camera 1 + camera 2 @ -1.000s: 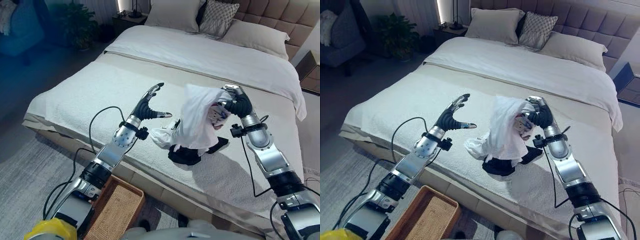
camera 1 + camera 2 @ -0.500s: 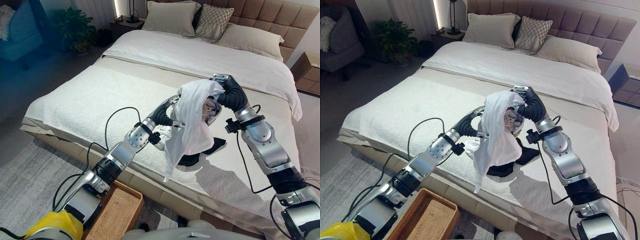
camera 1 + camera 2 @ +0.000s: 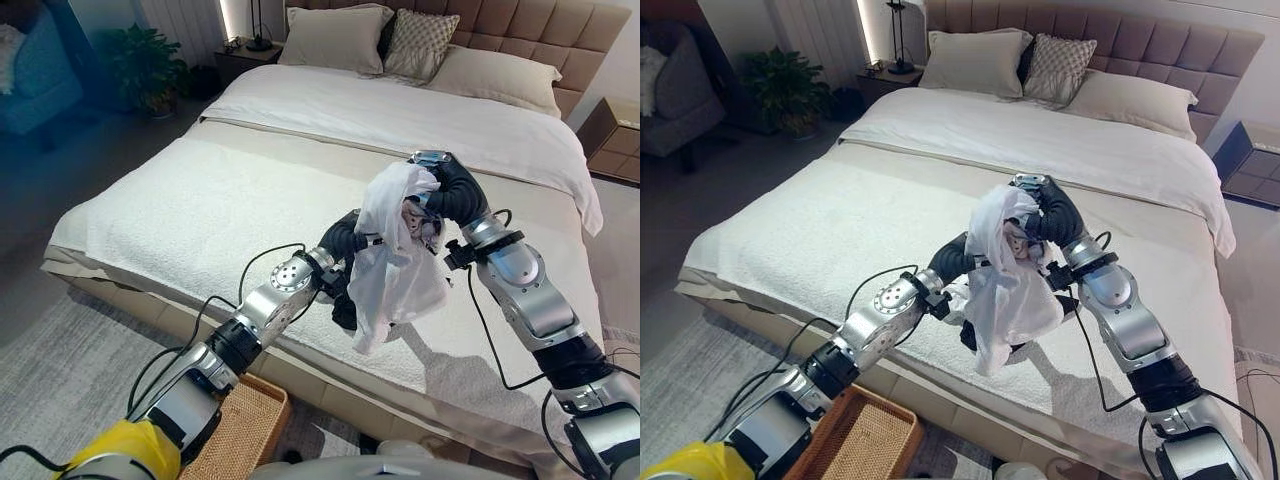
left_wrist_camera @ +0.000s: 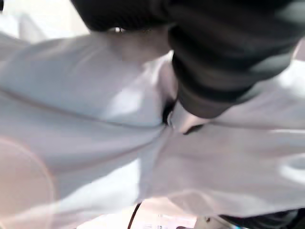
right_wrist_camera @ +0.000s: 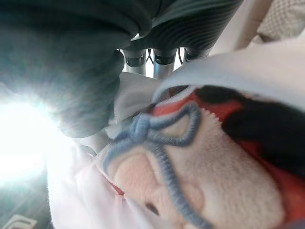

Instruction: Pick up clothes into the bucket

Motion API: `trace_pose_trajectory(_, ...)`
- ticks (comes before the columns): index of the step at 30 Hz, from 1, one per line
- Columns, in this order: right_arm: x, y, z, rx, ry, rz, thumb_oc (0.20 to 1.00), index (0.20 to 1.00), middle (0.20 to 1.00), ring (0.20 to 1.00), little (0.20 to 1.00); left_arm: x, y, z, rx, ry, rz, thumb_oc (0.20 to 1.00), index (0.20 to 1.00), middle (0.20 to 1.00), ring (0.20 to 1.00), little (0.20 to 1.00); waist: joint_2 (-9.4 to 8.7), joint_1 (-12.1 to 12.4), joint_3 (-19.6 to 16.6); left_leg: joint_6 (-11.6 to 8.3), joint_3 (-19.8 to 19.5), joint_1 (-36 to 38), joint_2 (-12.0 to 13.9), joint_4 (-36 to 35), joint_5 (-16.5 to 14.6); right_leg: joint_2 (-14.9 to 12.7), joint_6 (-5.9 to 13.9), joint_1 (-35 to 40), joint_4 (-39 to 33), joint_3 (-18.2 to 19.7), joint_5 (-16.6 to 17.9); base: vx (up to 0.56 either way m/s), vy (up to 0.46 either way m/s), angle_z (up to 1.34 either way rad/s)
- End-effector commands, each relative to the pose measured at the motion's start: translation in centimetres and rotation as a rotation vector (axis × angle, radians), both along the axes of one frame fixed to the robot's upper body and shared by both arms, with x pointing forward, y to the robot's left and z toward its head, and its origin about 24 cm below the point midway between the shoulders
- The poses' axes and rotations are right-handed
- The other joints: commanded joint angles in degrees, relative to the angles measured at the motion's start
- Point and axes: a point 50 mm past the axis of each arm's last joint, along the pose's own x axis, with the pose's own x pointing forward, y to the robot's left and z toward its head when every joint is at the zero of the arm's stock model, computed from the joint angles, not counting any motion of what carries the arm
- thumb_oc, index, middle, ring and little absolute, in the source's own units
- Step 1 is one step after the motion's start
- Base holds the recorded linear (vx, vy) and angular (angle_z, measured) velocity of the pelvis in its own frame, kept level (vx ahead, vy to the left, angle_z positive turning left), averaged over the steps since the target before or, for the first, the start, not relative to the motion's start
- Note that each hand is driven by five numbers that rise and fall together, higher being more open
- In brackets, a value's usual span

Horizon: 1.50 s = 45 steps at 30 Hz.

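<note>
Right hand (image 3: 443, 192) raised over the bed (image 3: 180, 190), fingers clenched on a white garment (image 3: 395, 255) hanging free, left hand (image 3: 345, 240) behind the cloth, its grip apparently hidden, wicker basket (image 3: 240, 425) on the floor below

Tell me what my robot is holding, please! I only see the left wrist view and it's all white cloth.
Observer: The right hand is shut on a white garment, lifted above the bed.
Operator: Where's my left hand then?
Observer: The left hand is against the hanging cloth from the side, its fingers hidden behind it.
Operator: Is there more stuff to pick up?
Observer: Yes, a dark garment lies on the bed under the white one.
Operator: Where's the bucket?
Observer: A woven basket sits on the floor by the foot of the bed, below the left arm.
</note>
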Motion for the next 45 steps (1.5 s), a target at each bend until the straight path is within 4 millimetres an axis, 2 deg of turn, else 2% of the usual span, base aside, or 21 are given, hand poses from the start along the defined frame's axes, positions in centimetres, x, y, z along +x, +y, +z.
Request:
trace_pose_trajectory(1,-1.2,1.9,3.2,0.095,-0.099,0.179,0.2,0.2,0.2,0.2,0.2,-0.1,-0.8,1.0,-0.086,-0.016,-0.017,0.2,0.2,0.2,0.2,0.2,-2.89,0.57,-3.0,-1.74,-1.68,-2.69,1.49,3.19,-2.71,-3.99,3.52,-0.47,6.1,-1.85,-4.99,0.0,0.0,0.0)
trace_pose_trajectory(9,-2.1,2.5,3.0,0.13,-0.017,0.325,0.2,0.2,0.2,0.2,0.2,-0.4,-0.5,0.4,-0.105,0.02,-0.012,0.2,0.2,0.2,0.2,0.2,-3.39,0.78,-3.07,-1.8,-1.84,-3.08,1.42,3.3,-2.55,-4.03,3.52,-0.82,6.27,-2.06,-4.99,0.0,0.0,0.0)
trace_pose_trajectory(10,-2.3,2.2,3.2,0.128,-0.026,0.311,0.41,0.41,0.41,0.41,0.41,-0.5,-0.3,0.3,-0.125,0.035,-0.006,0.2,0.2,0.2,0.2,0.2,-3.39,0.79,-3.24,-1.79,-1.85,-3.11,1.43,3.26,-2.54,-4.11,3.55,-0.85,6.31,-2.21,-4.97,0.0,0.0,0.0)
trace_pose_trajectory(11,-2.3,2.1,3.1,0.131,-0.026,0.305,0.812,0.812,0.812,0.812,0.812,-0.5,-0.3,0.2,-0.131,0.04,-0.003,0.2,0.2,0.2,0.2,0.2,-3.42,0.81,-3.28,-1.78,-1.81,-3.07,1.44,3.21,-2.55,-4.13,3.55,-0.83,6.32,-2.23,-4.94,0.0,0.0,0.0)
trace_pose_trajectory(12,-2.2,1.8,3.0,0.139,-0.029,0.281,1.0,1.0,1.0,1.0,1.0,-0.6,-0.1,0.0,-0.151,0.059,0.009,0.2,0.2,0.2,0.2,0.2,-3.48,0.8,-3.29,-1.8,-1.84,-3.09,1.43,3.23,-2.55,-4.15,3.53,-0.85,6.35,-2.18,-4.94,0.0,0.0,0.0)
trace_pose_trajectory(18,-2.1,0.3,2.1,0.19,-0.019,0.181,1.0,1.0,1.0,1.0,1.0,-1.1,1.4,-0.8,-0.226,0.104,0.065,0.2,0.2,0.2,0.2,0.2,-3.55,0.99,-3.34,-1.75,-1.9,-3.3,1.35,3.22,-2.55,-4.15,3.45,-1.06,6.24,-2.28,-4.81,0.0,0.0,0.0)
trace_pose_trajectory(21,-2.3,-1.5,0.9,0.235,-0.01,0.061,1.0,1.0,1.0,1.0,1.0,-1.8,3.3,-1.5,-0.292,0.14,0.134,0.2,0.2,0.2,0.2,0.2,-3.53,1.27,-3.21,-1.7,-1.84,-3.46,1.38,3.18,-2.62,-4.12,3.36,-1.19,6.08,-2.32,-4.84,0.0,0.0,0.0)
trace_pose_trajectory(24,-3.0,-4.4,-1.5,0.24,0.017,-0.158,1.0,1.0,1.0,1.0,1.0,-2.9,6.7,-2.3,-0.366,0.158,0.261,0.2,0.2,0.2,0.2,0.2,-3.42,1.64,-2.82,-1.53,-2.0,-3.75,1.29,3.27,-2.68,-4.0,3.21,-1.49,6.07,-2.23,-4.94,0.0,0.0,0.0)
trace_pose_trajectory(26,-3.2,-4.8,-2.1,0.234,0.028,-0.189,1.0,1.0,1.0,1.0,1.0,-3.3,7.4,-2.5,-0.372,0.156,0.282,0.2,0.2,0.2,0.2,0.2,-3.47,1.74,-2.78,-1.51,-2.06,-3.82,1.28,3.29,-2.71,-3.99,3.19,-1.53,6.07,-2.2,-4.98,0.0,0.0,0.0)
trace_pose_trajectory(28,-4.1,-7.3,-4.6,0.181,0.079,-0.379,1.0,1.0,1.0,1.0,1.0,-4.5,10.8,-2.7,-0.384,0.114,0.405,0.2,0.2,0.2,0.2,0.2,-3.48,2.12,-2.25,-1.44,-2.23,-4.11,1.2,3.42,-2.79,-3.98,3.12,-1.7,6.14,-2.21,-5.05,0.0,0.0,0.0)
trace_pose_trajectory(29,-4.2,-7.2,-4.6,0.18,0.08,-0.379,1.0,1.0,1.0,1.0,1.0,-4.6,10.8,-2.7,-0.383,0.115,0.405,0.2,0.2,0.2,0.2,0.2,-3.5,2.09,-2.32,-1.44,-2.23,-4.12,1.2,3.44,-2.82,-3.98,3.12,-1.7,6.15,-2.21,-5.07,0.0,0.0,0.0)
trace_pose_trajectory(30,-4.9,-9.0,-7.3,0.167,0.173,-0.496,1.0,1.0,1.0,1.0,1.0,-5.6,13.1,-2.9,-0.379,0.087,0.496,0.2,0.2,0.2,0.2,0.2,-3.52,2.36,-1.96,-1.38,-2.32,-4.37,1.13,3.51,-2.85,-3.97,3.04,-1.94,6.24,-2.25,-5.09,0.0,0.0,0.0)
trace_pose_trajectory(31,-4.9,-8.9,-7.4,0.166,0.174,-0.496,1.0,1.0,1.0,1.0,1.0,-5.7,13.1,-2.9,-0.379,0.088,0.497,0.2,0.2,0.2,0.2,0.2,-3.55,2.32,-2.02,-1.38,-2.32,-4.36,1.13,3.53,-2.88,-3.97,3.04,-1.93,6.25,-2.25,-5.11,0.0,0.0,0.0)
trace_pose_trajectory(32,-6.0,-10.3,-10.0,0.152,0.265,-0.592,1.0,1.0,1.0,1.0,1.0,-6.7,15.3,-2.8,-0.355,0.041,0.584,0.2,0.2,0.2,0.2,0.2,-3.47,2.69,-1.62,-1.37,-2.44,-4.72,1.06,3.68,-2.92,-3.94,2.96,-2.29,6.32,-2.26,-5.14,0.0,0.0,0.0)
trace_pose_trajectory(33,-6.0,-10.2,-10.0,0.152,0.266,-0.591,1.0,1.0,1.0,1.0,1.0,-6.8,15.3,-2.8,-0.354,0.041,0.585,0.2,0.2,0.2,0.2,0.2,-3.5,2.63,-1.68,-1.37,-2.44,-4.73,1.06,3.71,-2.96,-3.94,2.96,-2.3,6.34,-2.26,-5.17,-0.04,-0.002,0.04)
trace_pose_trajectory(34,-6.8,-11.0,-12.1,0.116,0.34,-0.659,1.0,1.0,1.0,1.0,1.0,-7.6,16.8,-2.3,-0.324,-0.015,0.648,0.2,0.2,0.2,0.2,0.2,-3.38,2.94,-1.11,-1.37,-2.67,-5.35,0.99,3.98,-2.91,-3.95,2.91,-2.79,6.5,-2.34,-5.22,-0.04,0.0,0.05)
trace_pose_trajectory(36,-8.4,-11.8,-15.1,0.072,0.46,-0.723,1.0,1.0,1.0,1.0,1.0,-8.8,18.9,-1.6,-0.278,-0.091,0.738,0.2,0.2,0.2,0.2,0.2,-3.19,3.28,-0.17,-1.43,-2.87,-6.33,0.88,4.41,-2.85,-3.96,2.83,-3.61,6.85,-2.32,-5.24,-0.06,0.0,0.03)
trace_pose_trajectory(38,-8.7,-11.9,-16.1,0.078,0.505,-0.732,1.0,1.0,1.0,1.0,1.0,-9.2,19.5,-1.4,-0.27,-0.107,0.771,0.2,0.2,0.2,0.2,0.2,-3.15,3.29,0.07,-1.47,-2.93,-6.87,0.82,4.69,-2.86,-3.94,2.78,-4.09,7.11,-2.33,-5.29,-0.05,0.007,0.02)
trace_pose_trajectory(41,-10.9,-11.9,-20.8,0.044,0.72,-0.77,1.0,1.0,1.0,1.0,1.0,-11.0,21.9,-0.9,-0.241,-0.169,0.914,0.2,0.2,0.2,0.2,0.2,-2.77,3.91,2.03,-1.54,-3.43,-9.19,0.48,5.84,-2.64,-4.02,2.6,-6.19,8.01,-2.48,-5.12,-0.09,0.009,0.07)
trace_pose_trajectory(44,-11.7,-12.1,-22.2,0.029,0.785,-0.796,1.0,1.0,1.0,1.0,1.0,-11.5,22.5,-0.8,-0.23,-0.184,0.949,0.2,0.2,0.2,0.2,0.2,-2.51,4.19,2.8,-1.58,-3.61,-10.33,0.29,6.38,-2.51,-4.12,2.59,-7.23,8.43,-2.63,-4.94,-0.08,0.012,0.03)
trace_pose_trajectory(45,-12.5,-12.3,-23.7,-0.003,0.862,-0.807,1.0,1.0,1.0,1.0,1.0,-11.9,23.3,-0.6,-0.169,-0.203,0.971,0.2,0.2,0.2,0.2,0.2,-2.38,4.56,3.76,-1.67,-3.85,-11.84,0.21,7.11,-2.27,-4.22,2.62,-8.53,9.0,-2.84,-4.77,-0.05,0.005,0.03)
